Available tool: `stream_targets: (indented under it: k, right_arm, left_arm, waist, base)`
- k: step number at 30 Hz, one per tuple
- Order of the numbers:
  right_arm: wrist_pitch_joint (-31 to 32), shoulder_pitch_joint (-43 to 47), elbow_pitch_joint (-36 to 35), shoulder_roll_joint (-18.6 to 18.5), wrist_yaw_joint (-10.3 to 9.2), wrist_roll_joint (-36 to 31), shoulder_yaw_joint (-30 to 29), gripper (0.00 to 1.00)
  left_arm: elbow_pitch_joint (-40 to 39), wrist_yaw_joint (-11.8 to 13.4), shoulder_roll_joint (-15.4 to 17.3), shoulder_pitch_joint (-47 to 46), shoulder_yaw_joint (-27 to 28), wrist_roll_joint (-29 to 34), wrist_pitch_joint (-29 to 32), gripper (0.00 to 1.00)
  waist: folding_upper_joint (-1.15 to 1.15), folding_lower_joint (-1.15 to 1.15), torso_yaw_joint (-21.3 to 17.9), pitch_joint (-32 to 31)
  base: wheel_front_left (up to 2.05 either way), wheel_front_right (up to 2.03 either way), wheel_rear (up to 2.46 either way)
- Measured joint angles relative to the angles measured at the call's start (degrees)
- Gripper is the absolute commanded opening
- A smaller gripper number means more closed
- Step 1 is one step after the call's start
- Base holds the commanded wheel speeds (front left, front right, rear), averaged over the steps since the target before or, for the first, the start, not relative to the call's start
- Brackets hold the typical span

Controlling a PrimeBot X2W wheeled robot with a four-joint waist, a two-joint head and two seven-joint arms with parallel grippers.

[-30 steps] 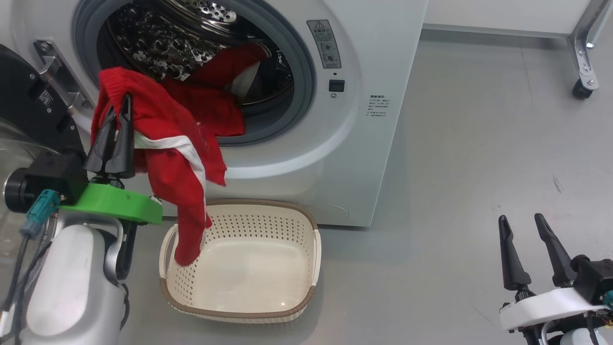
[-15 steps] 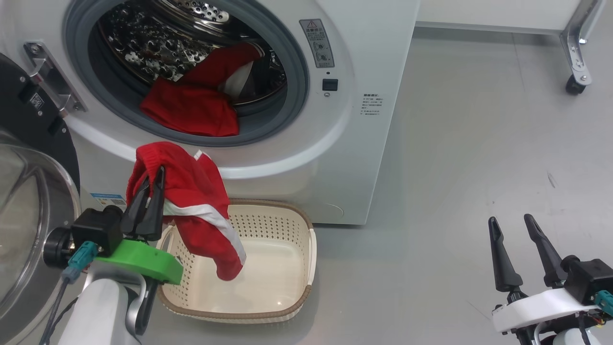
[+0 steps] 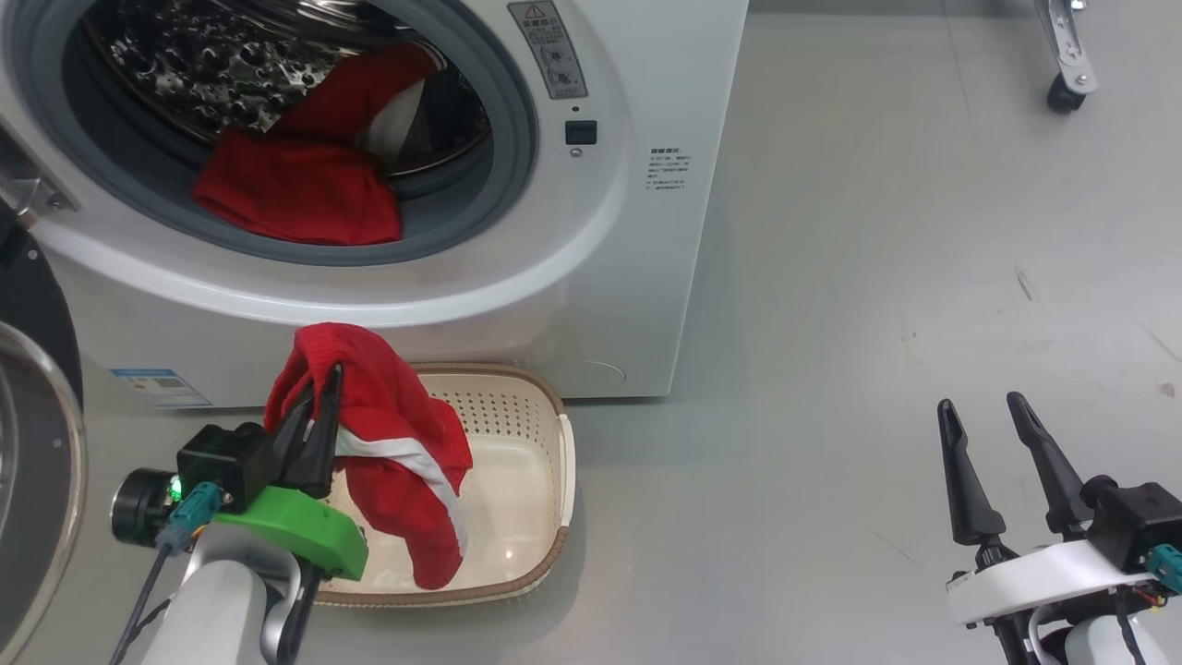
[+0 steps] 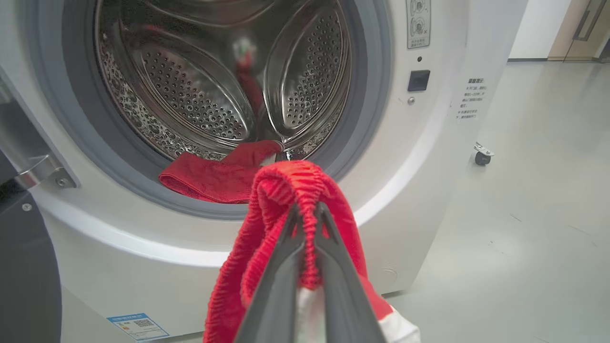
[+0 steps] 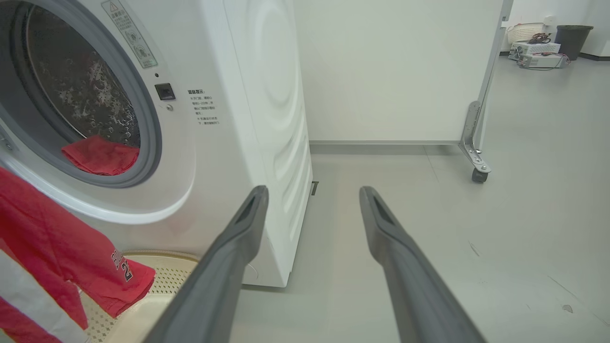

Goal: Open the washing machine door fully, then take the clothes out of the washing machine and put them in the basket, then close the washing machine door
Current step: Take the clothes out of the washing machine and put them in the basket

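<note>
The white washing machine [image 3: 646, 240] stands with its door [image 3: 37, 443] swung open at the far left edge. More red clothes [image 3: 295, 189] lie at the drum's lip. My left gripper [image 3: 319, 392] is shut on a red garment [image 3: 406, 462] with a white stripe, which hangs down over the cream basket [image 3: 545, 517] on the floor before the machine. In the left wrist view the fingers [image 4: 281, 286] pinch the garment's ribbed edge [image 4: 290, 186]. My right gripper [image 3: 983, 411] stands open at the lower right, well clear of the machine, nothing between its fingers.
A white panel on a metal leg with a castor [image 3: 1062, 92] stands behind and right of the machine. Bare grey floor [image 3: 877, 323] stretches to the right. A dark bin [image 5: 572, 40] and boxes sit far off in the right wrist view.
My left gripper has come down from the drum opening with the red garment, whose lower end now hangs over the basket. My base has shifted. The right gripper kept still.
</note>
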Motion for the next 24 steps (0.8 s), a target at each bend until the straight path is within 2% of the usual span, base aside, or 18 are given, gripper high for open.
stream_targets:
  k: [11, 24]
  right_arm:
    - [0.0, -2.5, -0.9, -0.2, 0.0, 0.1, 0.4, 1.0]
    - [0.0, -5.6, -1.6, -0.2, 0.0, 0.7, 1.0, 1.0]
  left_arm:
    - [5.5, 0.0, -0.3, -0.5, -0.5, 0.3, 0.0, 0.0]
    - [13.4, 0.1, -0.3, -5.8, 1.0, 0.2, 1.1, 0.0]
  waist:
    - [0.0, 0.0, -4.1, 4.5]
    - [0.0, 0.0, -9.3, 11.0]
  base:
    - [0.0, 0.0, 0.0]
    - [0.0, 0.0, 0.0]
